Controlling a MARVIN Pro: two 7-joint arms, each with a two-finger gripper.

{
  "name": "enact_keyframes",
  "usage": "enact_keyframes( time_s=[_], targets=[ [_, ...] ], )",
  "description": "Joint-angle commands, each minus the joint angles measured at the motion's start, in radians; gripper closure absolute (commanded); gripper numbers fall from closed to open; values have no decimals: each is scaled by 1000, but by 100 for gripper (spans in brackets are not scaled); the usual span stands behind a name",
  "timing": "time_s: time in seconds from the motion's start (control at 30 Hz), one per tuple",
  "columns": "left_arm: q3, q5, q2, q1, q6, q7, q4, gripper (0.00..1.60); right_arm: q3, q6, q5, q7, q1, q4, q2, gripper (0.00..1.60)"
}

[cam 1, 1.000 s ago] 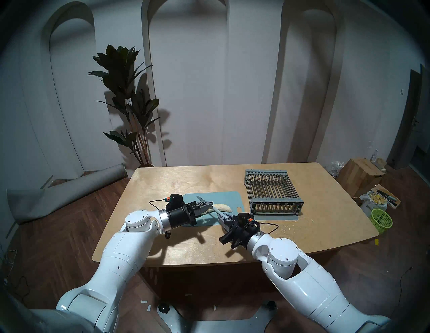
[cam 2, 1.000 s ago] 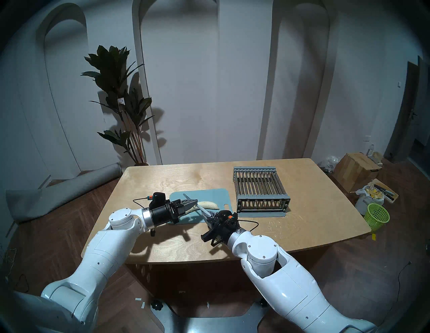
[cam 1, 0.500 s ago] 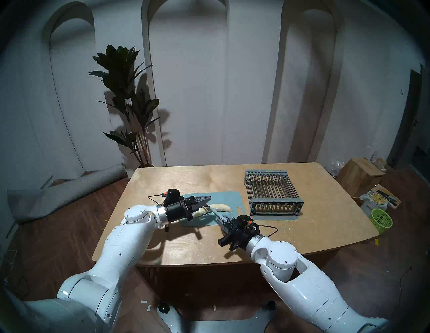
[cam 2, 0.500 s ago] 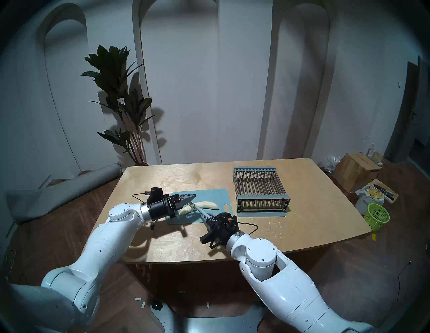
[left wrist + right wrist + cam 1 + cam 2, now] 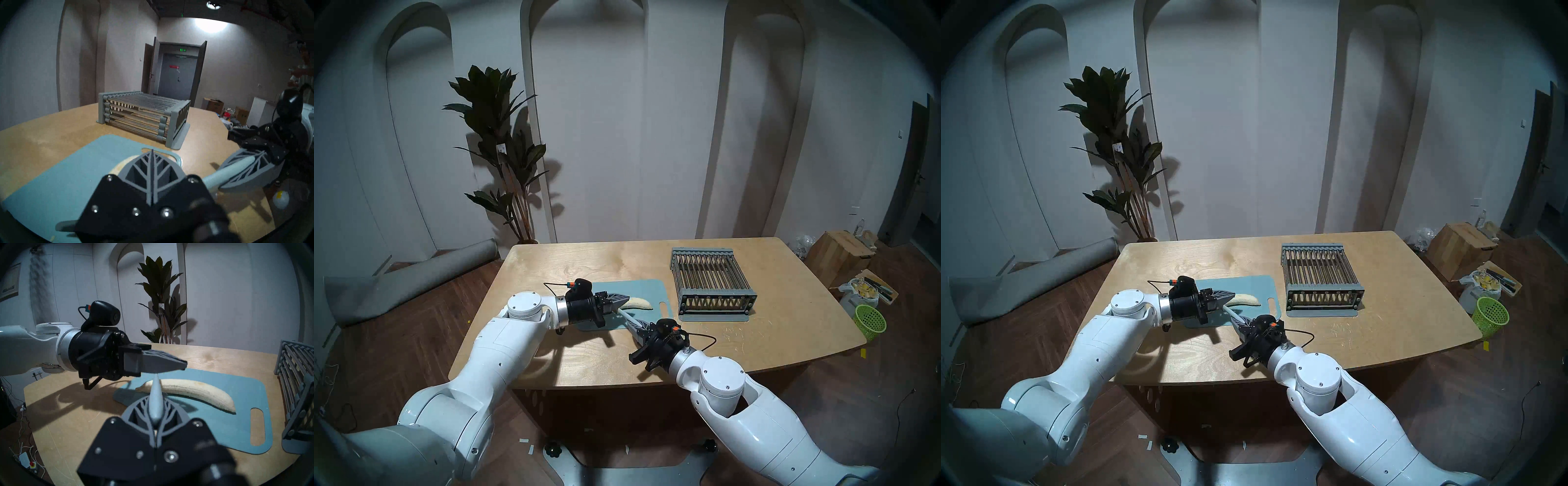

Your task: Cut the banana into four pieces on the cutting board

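My right end effector (image 5: 154, 421) is clamped on the handle of a pale knife (image 5: 155, 392), blade pointing over the cutting board (image 5: 254, 395) toward the banana's left end. My left end effector (image 5: 626, 300) has its fingers pressed together, empty, hovering just above that same end. The banana (image 5: 195, 392), peeled, lies on the board with its right end near the handle slot; whether it is already cut I cannot tell. Board rests on the bench (image 5: 585, 356); grey slatted rack (image 5: 711, 281) stands beside it.
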Motion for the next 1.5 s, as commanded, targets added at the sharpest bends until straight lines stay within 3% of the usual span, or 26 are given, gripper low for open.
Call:
enact_keyframes(
  time_s=[0.0, 0.2, 1.07, 1.2, 1.27, 1.47],
  targets=[
    [14, 27, 10, -2, -7, 18, -10, 160, 3, -4, 1, -7, 4, -42, -6, 160],
    [40, 66, 25, 6, 6, 53, -27, 160, 8, 3, 2, -30, -4, -55, -4, 160],
    [109, 86, 6, 22, -13, 93, 68, 160, 37, 28, 25, -59, 1, -63, 5, 160],
    [81, 47, 2, 37, -34, 103, 72, 160, 39, 30, 28, -59, 1, -61, 6, 160],
    [-14, -65, -9, 46, -60, 109, 49, 160, 40, 31, 29, -59, 2, -61, 7, 160],
    [-106, -168, 4, -21, -86, 110, -31, 160, 39, 38, 28, -59, 5, -56, 6, 160]
  ],
)
